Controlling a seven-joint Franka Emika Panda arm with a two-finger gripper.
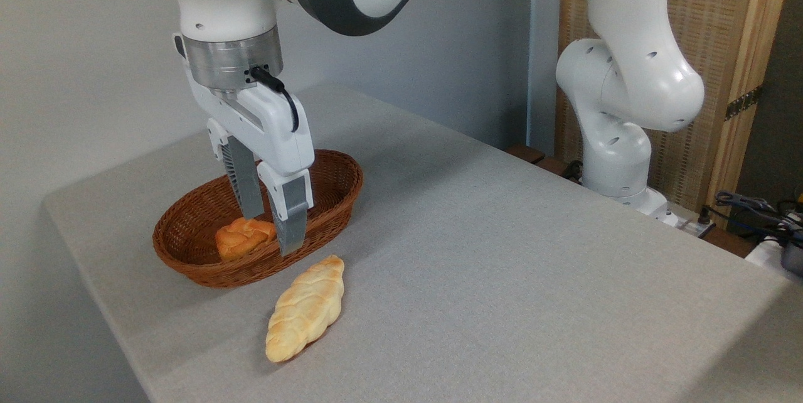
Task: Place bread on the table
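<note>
1. A small orange-brown bread (pixel 241 237) bun with a lumpy, knotted top sits inside a brown wicker basket (pixel 188 252), toward its near left end, on the grey table (pixel 502 252).
2. The robot's gripper (pixel 271 228) points straight down into the basket, its fingers wide apart and held well above the bun. The pads are not pressing on it.
3. The bun looks light and probably soft, so it may dent or slip under a firm squeeze.
4. The best hold seems to be across its middle, low on the sides, below the uneven top.
5. A pale braided loaf (pixel 305 309) lies on the table just in front of the basket.
</note>
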